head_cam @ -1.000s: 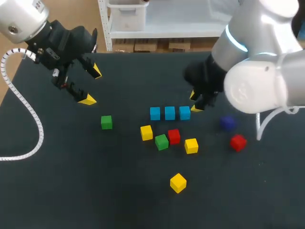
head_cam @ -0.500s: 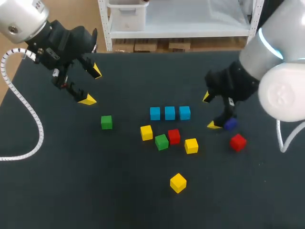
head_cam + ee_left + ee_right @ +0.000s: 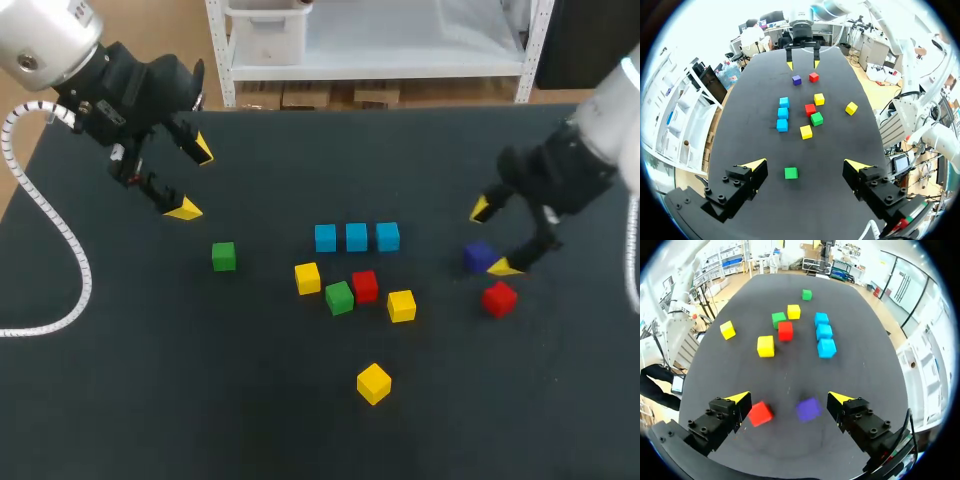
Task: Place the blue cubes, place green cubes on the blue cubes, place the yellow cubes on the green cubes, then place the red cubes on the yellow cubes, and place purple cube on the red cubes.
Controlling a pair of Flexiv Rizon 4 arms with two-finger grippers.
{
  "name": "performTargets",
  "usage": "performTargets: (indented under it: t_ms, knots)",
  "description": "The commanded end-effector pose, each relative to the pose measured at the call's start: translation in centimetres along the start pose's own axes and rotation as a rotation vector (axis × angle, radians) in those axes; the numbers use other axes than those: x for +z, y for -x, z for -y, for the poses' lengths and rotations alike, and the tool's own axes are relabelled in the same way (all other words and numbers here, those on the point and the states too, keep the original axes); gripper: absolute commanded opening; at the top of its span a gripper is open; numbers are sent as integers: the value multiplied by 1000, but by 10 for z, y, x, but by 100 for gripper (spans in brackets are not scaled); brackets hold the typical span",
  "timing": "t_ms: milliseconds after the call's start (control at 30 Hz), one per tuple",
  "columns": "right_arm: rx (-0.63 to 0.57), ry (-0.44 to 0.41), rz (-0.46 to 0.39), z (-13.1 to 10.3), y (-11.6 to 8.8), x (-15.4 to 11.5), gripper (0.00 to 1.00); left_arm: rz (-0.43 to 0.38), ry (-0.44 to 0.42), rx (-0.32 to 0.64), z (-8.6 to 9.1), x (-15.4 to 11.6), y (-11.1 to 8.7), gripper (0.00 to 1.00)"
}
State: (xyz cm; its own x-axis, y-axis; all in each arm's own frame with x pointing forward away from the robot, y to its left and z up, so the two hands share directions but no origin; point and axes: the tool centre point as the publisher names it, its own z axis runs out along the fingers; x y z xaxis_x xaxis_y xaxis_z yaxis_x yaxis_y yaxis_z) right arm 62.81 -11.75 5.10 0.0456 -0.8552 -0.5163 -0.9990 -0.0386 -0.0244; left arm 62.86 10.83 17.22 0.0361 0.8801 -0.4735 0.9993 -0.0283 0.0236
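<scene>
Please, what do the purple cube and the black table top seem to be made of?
The small purple cube looks like painted wood or matte plastic: even colour, no gloss. The black table top looks like a matte mat or cloth: no reflections.

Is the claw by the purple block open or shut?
Open. The right gripper has its two yellow tips wide apart, and neither one touches the purple cube.

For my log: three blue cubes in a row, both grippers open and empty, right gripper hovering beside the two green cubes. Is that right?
Only the last part is wrong: the right gripper hovers beside the purple cube and a red cube, as the head view shows. The rest stands.
</scene>
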Motion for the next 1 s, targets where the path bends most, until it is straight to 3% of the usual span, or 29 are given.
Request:
performTargets:
  t_ms: [33, 500, 633, 1000]
  knots:
    - [16, -38, 23, -19, -20, -17, 100, 2, 0, 2, 0, 0, -1, 100]
    - [49, -83, 64, -33, -62, -33, 100, 2, 0, 2, 0, 0, -1, 100]
    - [41, -39, 71, -33, -68, -34, 100, 2, 0, 2, 0, 0, -1, 100]
    - [27, -43, 48, -25, -72, -41, 100, 2, 0, 2, 0, 0, -1, 100]
